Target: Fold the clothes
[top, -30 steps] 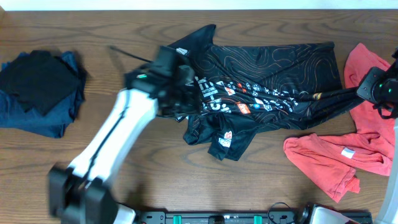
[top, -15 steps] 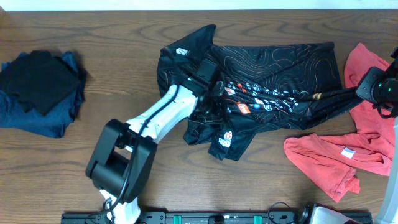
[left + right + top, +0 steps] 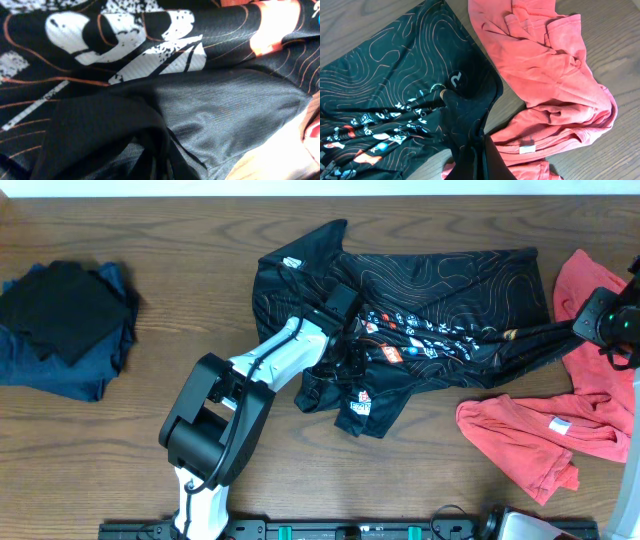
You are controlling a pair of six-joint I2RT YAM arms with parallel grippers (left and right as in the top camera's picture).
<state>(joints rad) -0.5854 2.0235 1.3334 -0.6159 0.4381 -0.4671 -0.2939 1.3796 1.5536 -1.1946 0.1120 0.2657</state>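
1. The black jersey (image 3: 440, 280) lies spread but rumpled in the middle of the worktop (image 3: 200, 240).
2. The left end effector (image 3: 352, 362) is pinched closed on a fold of jersey cloth near the lower edge.
3. The right end effector (image 3: 585, 328) grips the jersey's right edge, which is drawn to a point.
4. A coral-red shirt (image 3: 590, 420) lies crumpled just beside it, far right.

The black jersey (image 3: 430, 290) lay in the middle of the table (image 3: 200, 220), close to the far edge. It had thin orange wavy lines and white and orange logos. It was bunched up across its middle, with its right end pulled to a point. The red shirt (image 3: 540, 435) lay crumpled by the right edge, its white label (image 3: 559, 426) showing.
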